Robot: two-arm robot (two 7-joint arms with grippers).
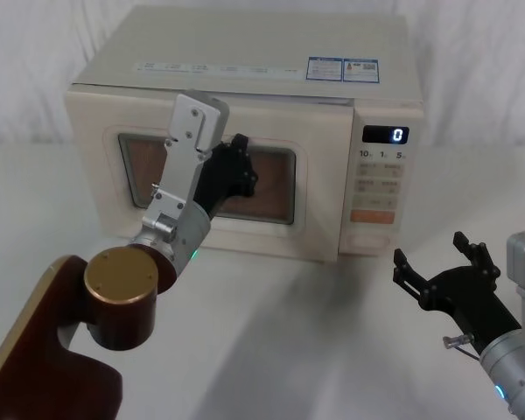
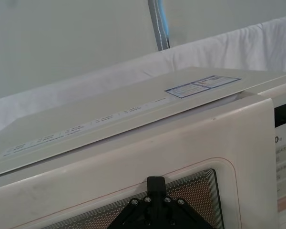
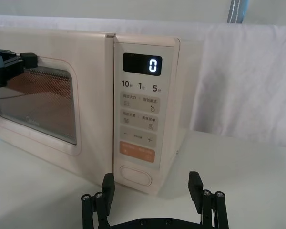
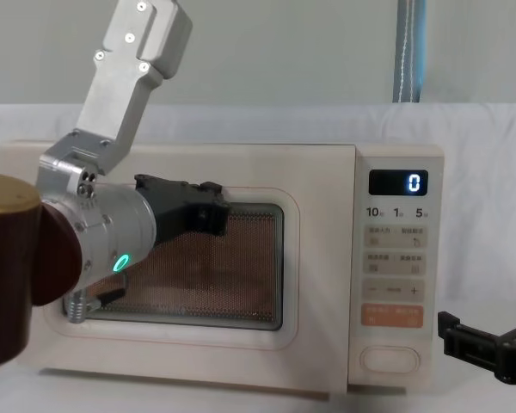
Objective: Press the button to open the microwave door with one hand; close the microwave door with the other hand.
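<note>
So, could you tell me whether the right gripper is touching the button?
Apart. The right wrist view shows the right gripper open, with bare table between its fingertips and the button.

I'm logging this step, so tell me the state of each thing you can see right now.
microwave door: slightly ajar
display: lit, reads 0
button: not being touched
left gripper: against the door window
right gripper: open, in front of the panel, off it

White cloth [image 1: 490, 61] behind white table [image 1: 297, 341]
</note>
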